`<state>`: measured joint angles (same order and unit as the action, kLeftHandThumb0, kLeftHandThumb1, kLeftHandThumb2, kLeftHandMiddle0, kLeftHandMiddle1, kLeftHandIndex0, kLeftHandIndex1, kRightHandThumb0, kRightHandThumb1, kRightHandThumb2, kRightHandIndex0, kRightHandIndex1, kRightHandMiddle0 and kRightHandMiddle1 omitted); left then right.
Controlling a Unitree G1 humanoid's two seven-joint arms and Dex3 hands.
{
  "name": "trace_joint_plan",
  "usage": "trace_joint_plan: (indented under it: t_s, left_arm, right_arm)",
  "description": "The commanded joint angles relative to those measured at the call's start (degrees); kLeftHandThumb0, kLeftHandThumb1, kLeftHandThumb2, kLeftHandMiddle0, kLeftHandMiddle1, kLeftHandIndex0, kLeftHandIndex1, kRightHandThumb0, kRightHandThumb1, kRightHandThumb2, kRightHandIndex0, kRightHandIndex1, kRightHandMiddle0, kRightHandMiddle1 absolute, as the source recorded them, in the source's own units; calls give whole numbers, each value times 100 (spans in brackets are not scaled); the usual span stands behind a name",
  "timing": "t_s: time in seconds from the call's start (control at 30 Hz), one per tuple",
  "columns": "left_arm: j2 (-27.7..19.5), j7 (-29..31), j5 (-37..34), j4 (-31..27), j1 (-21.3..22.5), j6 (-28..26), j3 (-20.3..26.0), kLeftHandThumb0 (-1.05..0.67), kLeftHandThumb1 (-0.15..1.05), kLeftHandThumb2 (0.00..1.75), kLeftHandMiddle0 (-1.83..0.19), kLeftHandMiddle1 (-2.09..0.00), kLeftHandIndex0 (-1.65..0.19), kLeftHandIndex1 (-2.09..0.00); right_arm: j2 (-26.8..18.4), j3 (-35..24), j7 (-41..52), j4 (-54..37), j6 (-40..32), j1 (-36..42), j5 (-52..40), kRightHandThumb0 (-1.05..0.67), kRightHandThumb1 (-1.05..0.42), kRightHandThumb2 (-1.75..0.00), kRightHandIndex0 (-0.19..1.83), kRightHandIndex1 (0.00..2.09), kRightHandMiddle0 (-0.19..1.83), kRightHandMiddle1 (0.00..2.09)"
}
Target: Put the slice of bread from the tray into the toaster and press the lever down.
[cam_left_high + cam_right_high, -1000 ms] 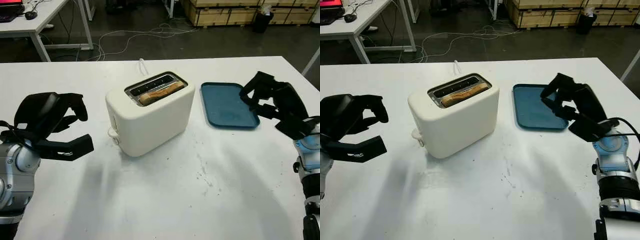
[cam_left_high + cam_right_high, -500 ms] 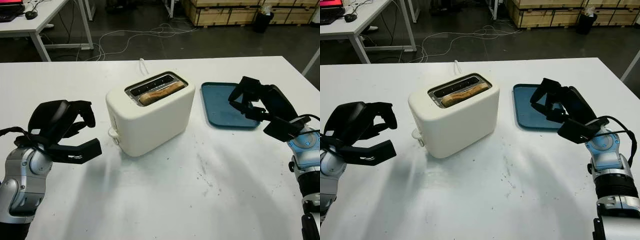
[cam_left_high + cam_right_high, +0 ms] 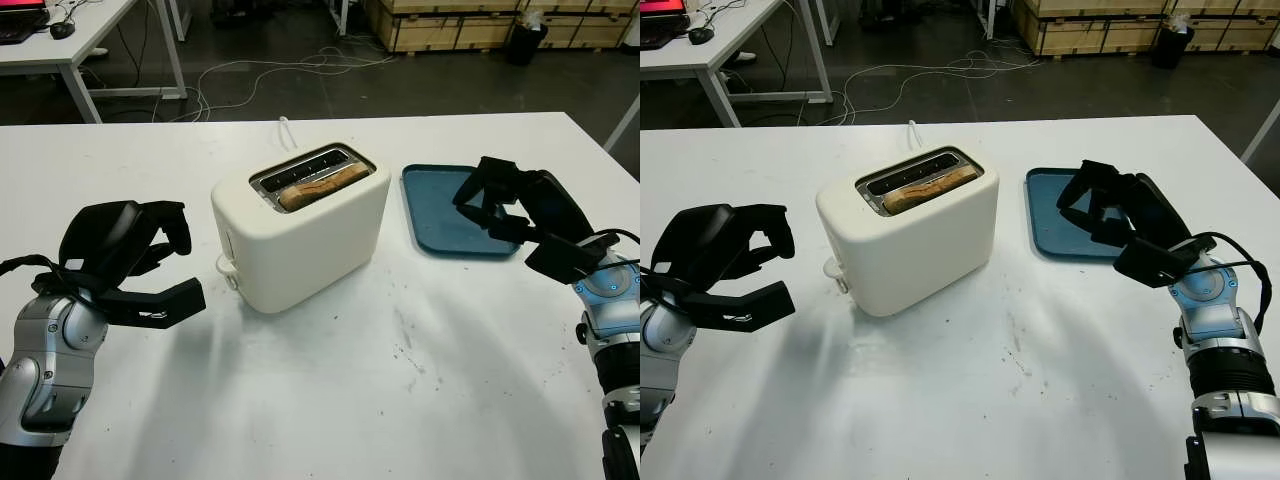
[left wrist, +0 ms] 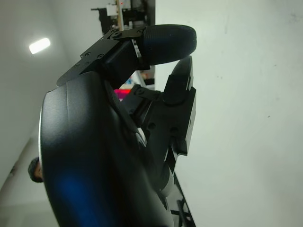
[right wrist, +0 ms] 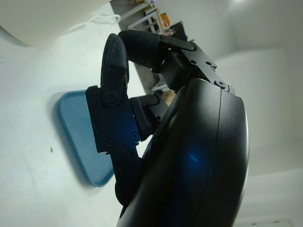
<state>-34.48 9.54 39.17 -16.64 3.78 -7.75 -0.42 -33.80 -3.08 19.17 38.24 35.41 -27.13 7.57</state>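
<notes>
Both hands nearer the toaster (image 3: 300,225)

**Toaster at centre, tray to its right, a hand on either side**

The toaster (image 3: 300,228) stands near the middle of the tabletop (image 3: 330,400), turned at an angle. The slice of bread (image 3: 320,186) sits in its nearer slot. Its lever (image 3: 228,268) sticks out of the end facing the left hand (image 3: 128,262), which hovers to the toaster's left, apart from it. The tray (image 3: 450,210) lies flat just to the toaster's right. The right hand (image 3: 520,215) hangs over the tray's near right corner. A cord (image 3: 287,132) runs off behind the toaster toward the tabletop's far edge. Beyond that edge, another table (image 3: 85,40) stands on the floor at far left.
</notes>
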Motion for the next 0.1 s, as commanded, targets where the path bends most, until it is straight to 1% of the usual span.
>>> trace_joint_plan:
  t_s: [0.0,0.07]
  left_arm:
    - [6,-37,80,14,50,13,0,-4,92,10,-89,-175,-81,-145]
    - [11,-55,73,20,54,26,5,-3,92,10,-89,-175,-81,-146]
  right_arm:
    - [4,36,-4,66,118,-57,-11,-48,-92,-45,79,175,67,138]
    - [4,34,8,60,93,-59,-28,-48,-92,-45,79,175,69,135]
